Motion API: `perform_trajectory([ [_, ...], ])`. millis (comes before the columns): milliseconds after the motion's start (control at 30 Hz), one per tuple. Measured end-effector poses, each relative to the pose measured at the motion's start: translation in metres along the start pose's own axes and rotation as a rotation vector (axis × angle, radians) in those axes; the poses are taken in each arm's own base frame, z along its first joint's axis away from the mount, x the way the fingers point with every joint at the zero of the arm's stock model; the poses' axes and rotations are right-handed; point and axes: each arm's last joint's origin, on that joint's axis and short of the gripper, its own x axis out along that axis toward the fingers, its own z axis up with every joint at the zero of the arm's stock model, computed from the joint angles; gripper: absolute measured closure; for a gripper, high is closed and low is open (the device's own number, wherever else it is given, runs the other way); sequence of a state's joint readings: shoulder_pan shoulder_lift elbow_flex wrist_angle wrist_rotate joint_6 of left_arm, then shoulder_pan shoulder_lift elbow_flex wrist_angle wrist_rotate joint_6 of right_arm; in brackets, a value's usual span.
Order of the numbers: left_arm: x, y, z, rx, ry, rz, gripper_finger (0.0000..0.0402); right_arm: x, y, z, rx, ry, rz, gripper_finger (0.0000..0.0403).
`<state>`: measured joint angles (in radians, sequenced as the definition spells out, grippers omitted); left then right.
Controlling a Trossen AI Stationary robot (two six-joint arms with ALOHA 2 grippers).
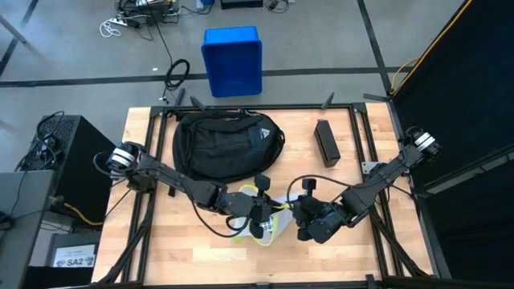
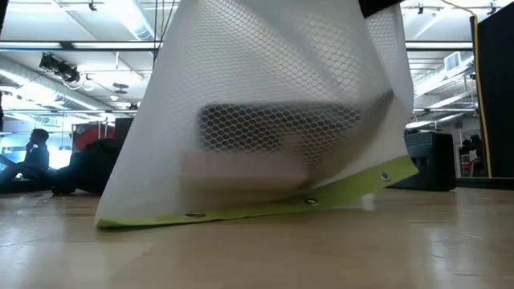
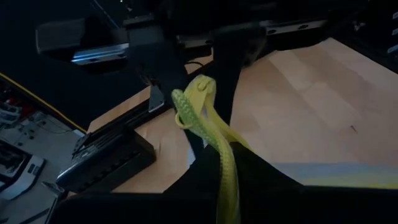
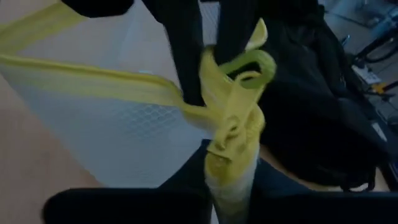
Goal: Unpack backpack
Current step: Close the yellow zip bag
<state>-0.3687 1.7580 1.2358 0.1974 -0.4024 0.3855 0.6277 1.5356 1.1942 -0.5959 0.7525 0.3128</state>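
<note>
The black backpack (image 1: pixel 225 144) lies at the table's far middle. In front of it a white mesh bag (image 2: pixel 265 120) with yellow-green trim hangs between my two grippers. Its lower hem (image 2: pixel 241 210) touches the table. Through the mesh a grey block (image 2: pixel 277 120) and a pale box (image 2: pixel 241 172) show. My left gripper (image 1: pixel 259 210) and my right gripper (image 1: pixel 294 215) face each other close together, both shut on the bag's bunched trim (image 1: pixel 265 193). My left gripper pinches the bag's yellow-green trim (image 3: pixel 225 168) between its two fingers, coming nearly level from the table's left. The strip runs on, twisted, to a loop (image 3: pixel 193 106) by the other gripper. My right gripper pinches the bunched, knotted trim (image 4: pixel 231 158) between its two fingers, slanting down from the table's right. Several layers are gathered there. The mesh (image 4: pixel 124 130) hangs below the hold.
A black oblong box (image 1: pixel 326 142) lies at the far right of the table. A blue bin (image 1: pixel 232 60) stands on the floor beyond the far edge. Bare wood (image 1: pixel 185 249) lies at the near left and near right.
</note>
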Motion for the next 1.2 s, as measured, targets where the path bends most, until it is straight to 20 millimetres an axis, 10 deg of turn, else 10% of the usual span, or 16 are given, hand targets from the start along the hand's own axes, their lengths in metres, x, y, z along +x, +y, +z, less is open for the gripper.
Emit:
perform_trajectory([
  [600,-0.029,0.023,0.018,-0.011,-0.016,0.041,0.0287,-0.001,0.003,0.003,0.007,-0.035,0.007,0.0403],
  [1200,-0.021,0.046,-0.003,0.001,0.161,0.182,0.0279,-0.001,0.003,0.004,0.01,-0.038,0.01,0.0403],
])
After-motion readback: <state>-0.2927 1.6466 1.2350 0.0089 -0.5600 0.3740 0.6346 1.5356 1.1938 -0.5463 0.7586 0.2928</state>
